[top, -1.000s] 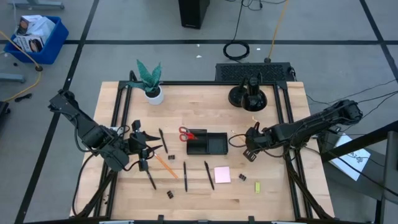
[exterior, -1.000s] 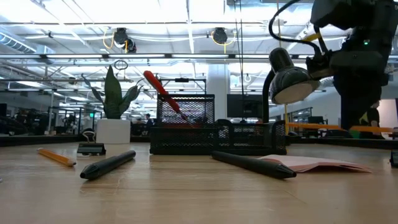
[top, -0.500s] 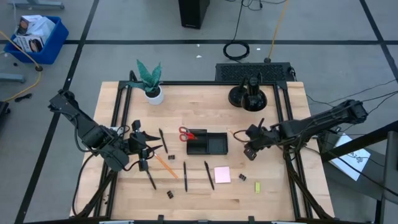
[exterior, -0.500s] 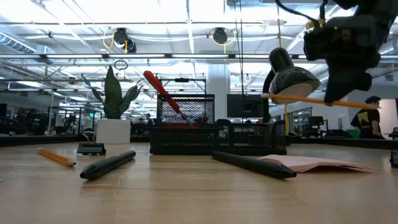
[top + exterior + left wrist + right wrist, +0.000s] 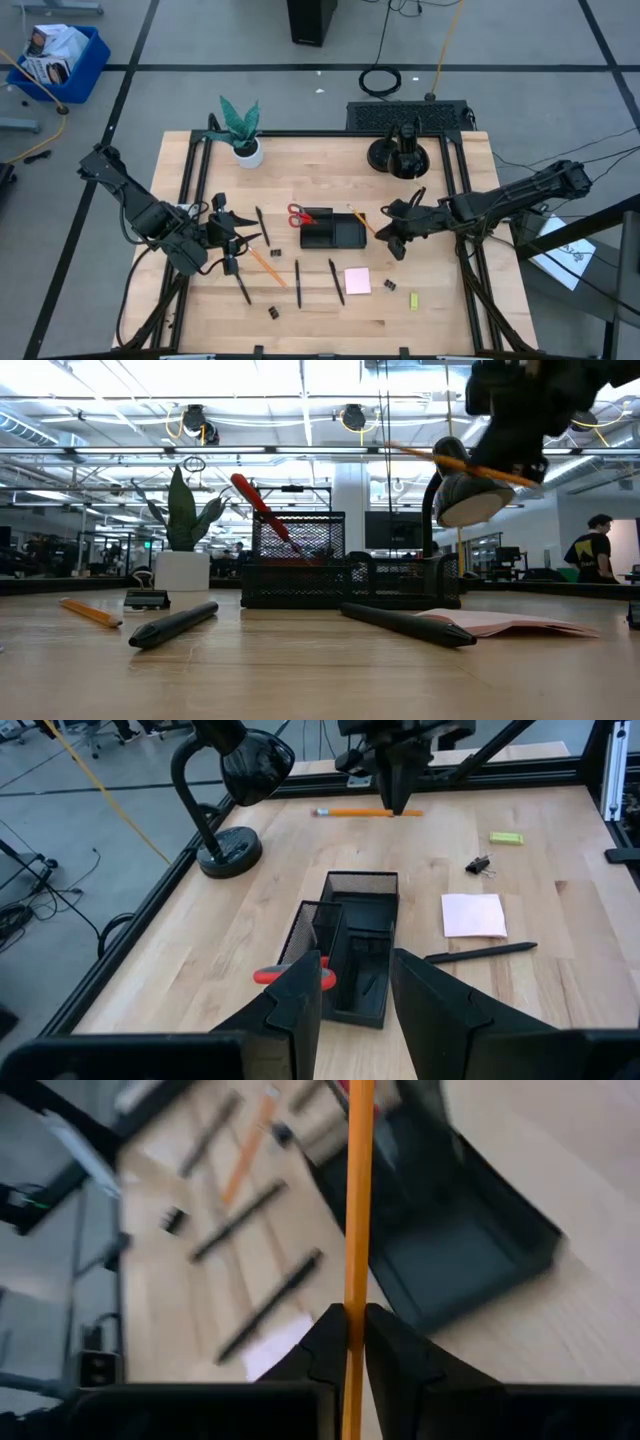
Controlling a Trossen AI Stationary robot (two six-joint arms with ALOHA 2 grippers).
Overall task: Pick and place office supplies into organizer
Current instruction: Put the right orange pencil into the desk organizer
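Since the earlier frame the right hand (image 5: 388, 232) has been carried leftward to the organizer (image 5: 334, 231) at the centre of the high view, an orange pencil (image 5: 357, 1190) clenched between its fingers above the desk (image 5: 440, 310). Placing is the step in hand. Next, the pencil must be tipped into a compartment and let go. At centre left the left hand (image 5: 228, 240) is held half open, grasping nothing.

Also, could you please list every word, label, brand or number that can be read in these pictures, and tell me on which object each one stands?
No text can be read in any view.
Printed boxes in the blue bin on the floor: print too small to read.
Organizer, pink sticky-note pad, pens: no visible lettering.
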